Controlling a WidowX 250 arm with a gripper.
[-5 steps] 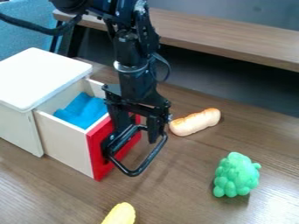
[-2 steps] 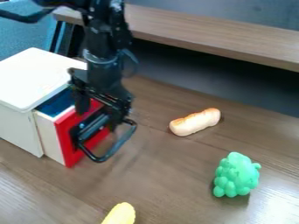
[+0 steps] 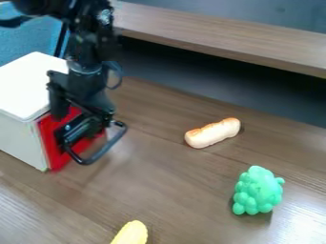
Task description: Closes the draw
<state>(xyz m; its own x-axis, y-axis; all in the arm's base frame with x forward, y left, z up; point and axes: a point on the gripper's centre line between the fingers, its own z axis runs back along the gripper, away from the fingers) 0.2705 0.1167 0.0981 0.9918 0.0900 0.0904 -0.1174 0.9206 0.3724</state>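
Clock directions read from the middle of the view, twelve at the top edge.

Item: small box-shaped cabinet with a smooth white top (image 3: 32, 83) and pale sides. Location: nine to ten o'clock, on the brown wood-grain table (image 3: 172, 190).

Item: drawer with a bright red rectangular front (image 3: 56, 159). Location: nine o'clock, in the cabinet; in, or very nearly in, its front close up against the cabinet body and facing toward three o'clock.

Item: black bar-shaped loop handle (image 3: 105, 151). Location: on the red front, standing out toward four o'clock.

Item: black two-finger gripper (image 3: 77, 126). Location: nine o'clock, hanging at the red front, beside and partly over the handle. Condition: fingers set wide, nothing gripped between them. Whether they touch the front, I cannot tell.

Item: black jointed robot arm (image 3: 89, 47). Location: entering at eleven o'clock, sloping down to the gripper.

Item: toy bread roll, pale cream with a browned top (image 3: 213, 133). Location: between three and four o'clock, lying at a slant.

Item: bunch of green rubbery toy grapes (image 3: 258, 190). Location: between four and five o'clock.

Item: yellow rounded toy piece (image 3: 132, 233). Location: between six and seven o'clock, cut off by the edge.

Item: long brown wooden ledge (image 3: 223, 35). Location: eleven to two o'clock, beyond the table.
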